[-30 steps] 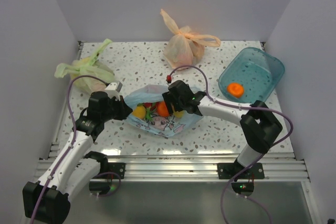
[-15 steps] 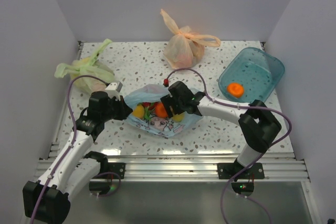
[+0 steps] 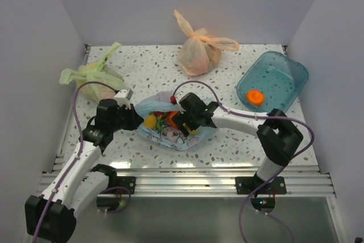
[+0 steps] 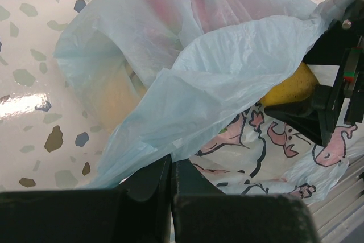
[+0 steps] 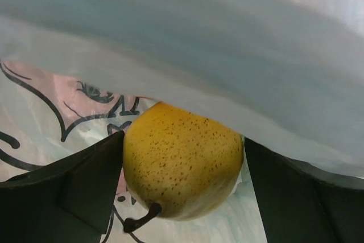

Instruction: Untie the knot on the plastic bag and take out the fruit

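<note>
The light blue plastic bag [image 3: 170, 136] with the pink cartoon print lies open at the table's middle; no tied knot shows. My left gripper [image 3: 136, 119] is shut on the bag's left edge, and the film runs down between its fingers [image 4: 170, 166]. My right gripper [image 3: 181, 122] reaches into the bag's mouth and is closing on a yellow speckled pear [image 5: 182, 160], a finger on each side. The pear also shows in the left wrist view [image 4: 290, 86]. Another yellow fruit [image 3: 150, 121] and red and orange fruit [image 3: 169, 119] lie inside the bag.
A knotted green bag [image 3: 91, 77] sits at the back left. A knotted orange bag [image 3: 198, 52] sits at the back middle. A teal bin [image 3: 278, 69] at the right holds one orange fruit [image 3: 255, 97].
My right gripper has moved toward the front, deeper into the bag, and now covers most of the orange fruit. The left arm has not moved.
</note>
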Robot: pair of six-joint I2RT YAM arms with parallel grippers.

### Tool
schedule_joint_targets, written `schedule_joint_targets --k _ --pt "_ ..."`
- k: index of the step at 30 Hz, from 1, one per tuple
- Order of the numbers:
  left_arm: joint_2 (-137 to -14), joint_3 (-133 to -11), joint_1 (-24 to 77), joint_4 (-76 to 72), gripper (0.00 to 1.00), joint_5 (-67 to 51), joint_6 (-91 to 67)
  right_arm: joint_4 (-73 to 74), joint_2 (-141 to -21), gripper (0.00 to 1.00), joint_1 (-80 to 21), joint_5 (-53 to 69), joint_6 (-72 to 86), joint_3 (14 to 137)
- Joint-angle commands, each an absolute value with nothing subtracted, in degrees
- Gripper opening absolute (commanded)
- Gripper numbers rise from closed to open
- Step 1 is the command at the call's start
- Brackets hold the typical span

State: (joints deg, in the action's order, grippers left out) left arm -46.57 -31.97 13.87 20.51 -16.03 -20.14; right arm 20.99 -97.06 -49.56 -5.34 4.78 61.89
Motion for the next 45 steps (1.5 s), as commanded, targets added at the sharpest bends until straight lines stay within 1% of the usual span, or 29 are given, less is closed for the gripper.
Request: schedule_joint_targets --k 1,5,6,9,12,17,21,28,33,39,42,43,44,45 --pt "-46.76 -31.64 13.45 17.67 0.02 -16.44 -19.25 23.47 -98.26 0.87 -51.32 -7.38 2.37 64.25" --pt "-46.67 -31.64 13.45 17.84 0.02 -16.17 -19.34 22.77 -95.72 0.75 -51.24 -6.16 3.34 64.51" --pt "-46.67 -31.64 13.45 17.84 0.02 -16.17 -19.34 22.85 -95.1 0.67 -51.33 -5.54 3.69 64.69" --pt "-46.67 -31.73 13.45 17.75 0.02 -16.08 -19.42 21.89 -92.38 0.56 -51.24 -1.94 5.44 65.04" --pt "-46.58 -31.64 13.45 17.75 0.02 -16.0 -19.34 20.39 -89.05 0.52 -51.33 -0.26 6.94 65.21" --pt "-46.67 -31.73 13.45 17.75 0.02 -16.08 -19.42 19.34 -85.08 0.52 -51.33 4.73 7.91 67.93" --pt "-46.58 -31.64 13.45 17.75 0.02 -16.08 -19.34 19.43 -84.55 0.56 -51.33 7.38 8.44 70.31" --pt "-46.32 -31.73 13.45 17.75 0.02 -16.0 -19.34 17.93 -86.04 0.59 -51.15 7.3 10.28 70.05" --pt "-46.32 -31.64 13.45 17.75 0.02 -16.0 -19.34 19.16 -91.13 0.61 -51.15 4.75 10.02 69.96" --pt "-45.79 -31.73 13.45 17.84 0.02 -15.82 -19.34 17.32 -96.76 0.64 -51.33 0.35 15.11 66.18" --pt "-45.97 -31.73 13.45 17.75 0.02 -15.91 -19.34 16.96 -97.73 0.71 -51.24 -1.22 17.22 65.48" --pt "-46.05 -31.73 13.45 17.75 0.02 -15.82 -19.42 17.31 -98.0 0.75 -51.33 -1.67 17.23 65.57" --pt "-46.05 -31.73 13.53 17.75 0.02 -15.82 -19.34 18.18 -98.17 0.84 -51.33 -2.89 17.05 65.74" --pt "-45.97 -31.64 13.45 17.75 0.02 -15.82 -19.34 18.8 -98.35 0.91 -51.33 -3.25 16.88 65.83"
